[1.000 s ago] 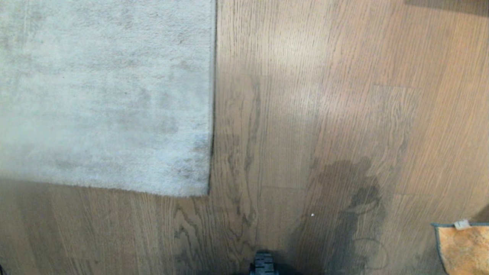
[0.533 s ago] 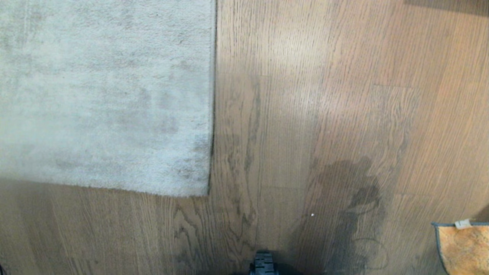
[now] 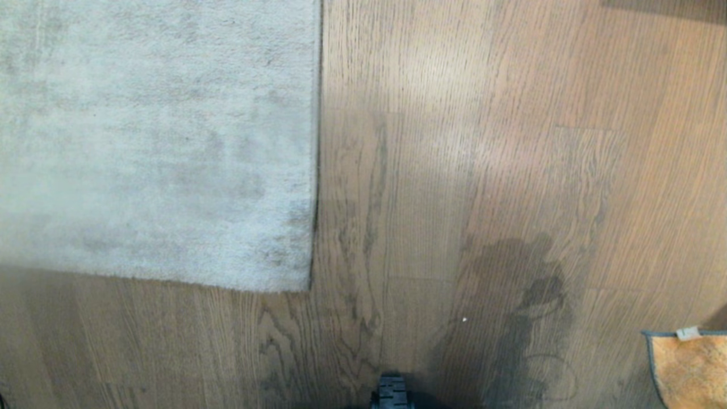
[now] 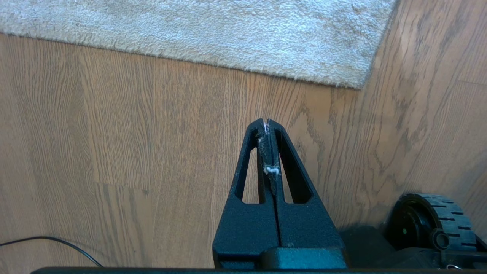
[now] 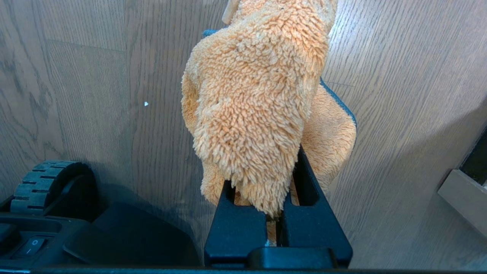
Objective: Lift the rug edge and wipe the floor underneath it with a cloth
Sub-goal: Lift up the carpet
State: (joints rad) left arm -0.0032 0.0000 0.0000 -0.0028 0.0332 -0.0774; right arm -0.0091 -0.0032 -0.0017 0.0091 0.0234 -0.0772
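Note:
The pale grey rug (image 3: 159,142) lies flat at the upper left, and the rug edge (image 3: 315,170) runs straight down to a square corner (image 3: 305,286). Light brown wood-grain floor (image 3: 454,142) fills everything else. The orange-tan fuzzy cloth (image 3: 690,369), with dark edging and a white tag, shows at the bottom right corner. My right gripper (image 5: 272,133) is shut on the cloth (image 5: 258,95), which bunches over its fingertips and hides them. My left gripper (image 4: 266,121) is shut and holds nothing. It has bits of lint on its pads and hangs over bare floor short of the rug's corner (image 4: 357,82).
A black wheel (image 3: 392,392) of my base sits at the bottom centre and also shows as a wheel (image 4: 426,217) beside the left gripper. A dark patch (image 3: 522,318) marks the floor. A thin black cable (image 4: 49,243) lies near the left arm. A furniture base (image 5: 464,194) stands to the right.

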